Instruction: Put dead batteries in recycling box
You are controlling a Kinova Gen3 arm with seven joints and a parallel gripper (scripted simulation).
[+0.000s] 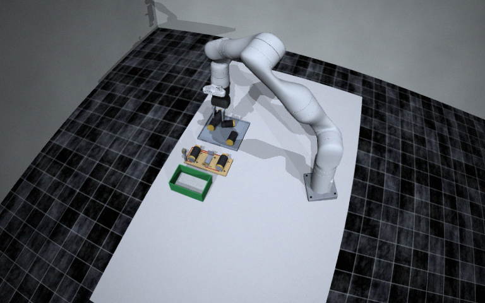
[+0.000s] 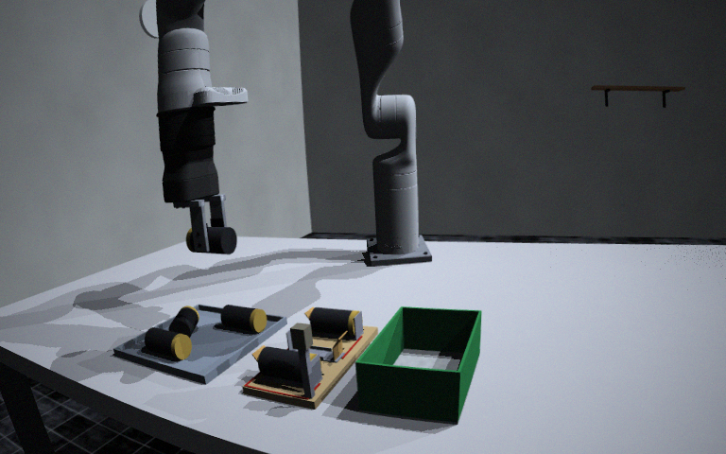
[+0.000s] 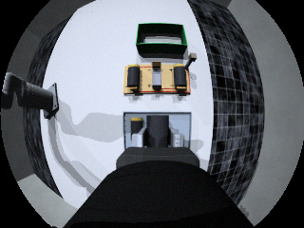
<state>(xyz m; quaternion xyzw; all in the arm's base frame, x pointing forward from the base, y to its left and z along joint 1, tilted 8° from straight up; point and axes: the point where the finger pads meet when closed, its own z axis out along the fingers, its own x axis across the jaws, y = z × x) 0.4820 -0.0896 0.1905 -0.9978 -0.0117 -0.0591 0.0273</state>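
Observation:
My gripper [image 2: 207, 241] is shut on a black battery with a gold end [image 2: 218, 240] and holds it lying level, high above the grey tray [image 2: 200, 345]. In the wrist view the held battery [image 3: 156, 132] hangs over the tray. Three more batteries lie on the tray [image 2: 167, 342] [image 2: 184, 320] [image 2: 243, 318]. The wooden holder [image 1: 208, 161] carries one battery at each end [image 1: 194, 153] [image 1: 221, 161]; its middle slot [image 1: 208, 158] is empty. The green recycling box [image 2: 420, 361] stands on the table beside the holder and looks empty.
The arm's base [image 1: 321, 190] is bolted to the table on the right. The tray lies close to the table's left edge [image 1: 194, 117]. A small upright block [image 2: 301, 338] stands on the holder's near end.

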